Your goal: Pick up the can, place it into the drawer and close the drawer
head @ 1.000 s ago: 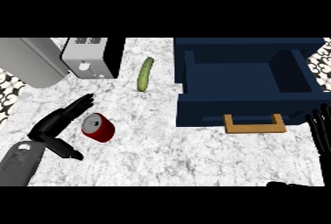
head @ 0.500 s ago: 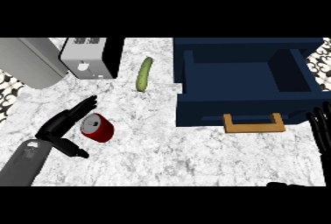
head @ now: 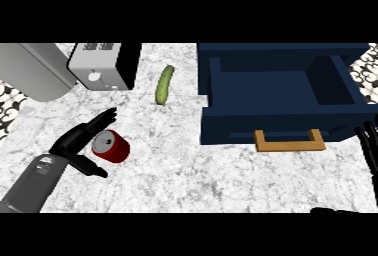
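A red can (head: 111, 147) stands upright on the marble counter at the left, its grey lid facing up. My left hand (head: 74, 141) is open right beside it, straight fingers along the can's upper left side and the thumb (head: 90, 168) stretched below it. The dark blue drawer (head: 221, 122) stands pulled open at the upper right, with a tan handle (head: 289, 141) on its front. My right hand (head: 368, 150) rests open at the right edge, fingers up.
A green cucumber (head: 165, 85) lies between a toaster (head: 103, 65) and the drawer. A large grey appliance (head: 33, 70) fills the top left corner. Patterned floor shows at the far left and right edges.
My left hand has come forward and rightward to the can, its fingers now along the can's side. The can and drawer have stayed put; my right hand has shifted slightly right.
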Tool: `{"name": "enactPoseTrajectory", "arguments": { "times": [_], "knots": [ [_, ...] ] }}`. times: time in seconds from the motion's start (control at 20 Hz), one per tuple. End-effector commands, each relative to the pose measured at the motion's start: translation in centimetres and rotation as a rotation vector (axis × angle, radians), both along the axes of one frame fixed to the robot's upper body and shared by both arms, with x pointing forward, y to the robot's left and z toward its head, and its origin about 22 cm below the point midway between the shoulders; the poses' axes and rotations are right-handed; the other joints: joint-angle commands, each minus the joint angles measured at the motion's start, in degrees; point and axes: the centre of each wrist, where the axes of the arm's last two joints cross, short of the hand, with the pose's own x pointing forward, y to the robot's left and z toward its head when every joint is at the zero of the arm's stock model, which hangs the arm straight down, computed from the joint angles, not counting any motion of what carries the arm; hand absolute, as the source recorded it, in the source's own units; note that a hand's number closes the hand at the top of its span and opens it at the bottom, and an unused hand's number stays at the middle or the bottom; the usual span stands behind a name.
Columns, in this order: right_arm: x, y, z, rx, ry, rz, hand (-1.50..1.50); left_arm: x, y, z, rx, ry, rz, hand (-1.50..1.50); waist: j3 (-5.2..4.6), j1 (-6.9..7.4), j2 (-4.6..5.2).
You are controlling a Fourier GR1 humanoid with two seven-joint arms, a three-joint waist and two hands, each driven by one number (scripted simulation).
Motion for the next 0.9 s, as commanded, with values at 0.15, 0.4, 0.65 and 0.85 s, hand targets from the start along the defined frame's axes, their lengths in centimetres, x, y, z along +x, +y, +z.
{"name": "enactPoseTrajectory", "arguments": {
  "times": [0.15, 0.4, 0.65, 0.85],
  "knots": [
    [-0.7, 0.5, -1.4, 0.012, 0.010, 0.000, -1.50, 1.1, -2.2, -0.3, -0.111, -0.001, -0.086, -1.50, 0.05, 0.12, -0.12],
    [-0.6, 0.1, 1.1, 0.000, -0.015, 0.007, -1.50, 1.3, -2.7, -0.7, -0.134, 0.024, -0.087, -1.50, -0.02, -0.43, 0.12],
    [-0.7, -0.8, 0.7, 0.023, 0.004, 0.005, -1.50, 1.4, -2.5, -0.4, -0.131, 0.010, -0.124, -1.50, 0.01, -0.14, 0.07],
    [-2.9, 0.4, 0.3, 0.013, -0.002, -0.002, -1.50, 1.8, -4.3, -0.5, -0.141, -0.014, -0.154, -1.50, 0.04, -0.23, -0.13]
  ]
}}
